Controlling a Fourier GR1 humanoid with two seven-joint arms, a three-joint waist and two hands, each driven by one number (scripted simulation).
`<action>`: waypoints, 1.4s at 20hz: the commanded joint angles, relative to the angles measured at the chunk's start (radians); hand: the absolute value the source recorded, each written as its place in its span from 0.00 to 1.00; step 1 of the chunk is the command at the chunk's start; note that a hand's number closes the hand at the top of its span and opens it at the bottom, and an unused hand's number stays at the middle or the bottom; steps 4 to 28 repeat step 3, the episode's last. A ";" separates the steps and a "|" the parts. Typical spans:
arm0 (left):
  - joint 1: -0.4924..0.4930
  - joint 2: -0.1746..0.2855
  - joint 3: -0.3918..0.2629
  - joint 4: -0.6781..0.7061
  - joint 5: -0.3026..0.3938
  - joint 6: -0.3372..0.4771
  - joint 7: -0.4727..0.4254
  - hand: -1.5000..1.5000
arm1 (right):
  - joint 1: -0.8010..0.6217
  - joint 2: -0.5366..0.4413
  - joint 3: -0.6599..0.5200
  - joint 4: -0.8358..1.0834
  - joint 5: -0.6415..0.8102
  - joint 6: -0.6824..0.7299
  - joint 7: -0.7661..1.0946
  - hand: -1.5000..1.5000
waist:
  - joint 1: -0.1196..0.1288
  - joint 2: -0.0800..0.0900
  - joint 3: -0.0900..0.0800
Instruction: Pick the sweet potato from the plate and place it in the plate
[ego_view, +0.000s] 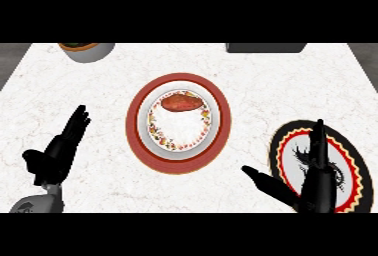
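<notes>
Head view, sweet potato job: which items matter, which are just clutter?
Job:
- sweet potato
- red-rimmed plate it lies on
- black plate, at the right
- right hand, open over the black plate

Lying about:
- grey bowl, far left corner
- dark object, at the far edge
- left hand, open, resting at the left

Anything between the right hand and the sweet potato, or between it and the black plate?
Nothing visible. Past its red-rimmed plate, only bare counter lies between the right hand and the sweet potato, and between it and the black plate, which the hand itself partly covers.
</notes>
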 joint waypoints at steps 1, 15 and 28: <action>0.016 -0.011 -0.003 -0.046 -0.020 0.020 0.013 0.50 | 0.092 0.027 -0.058 0.038 -0.114 0.088 -0.222 0.00 | 0.001 -0.001 -0.001; 0.018 -0.004 0.009 -0.020 -0.016 0.004 -0.007 0.50 | 0.107 0.071 -0.096 0.070 -0.109 0.085 -0.293 0.00 | 0.001 -0.001 -0.001; 0.018 -0.004 0.009 -0.020 -0.016 0.004 -0.007 0.50 | 0.107 0.071 -0.096 0.070 -0.109 0.085 -0.293 0.00 | 0.001 -0.001 -0.001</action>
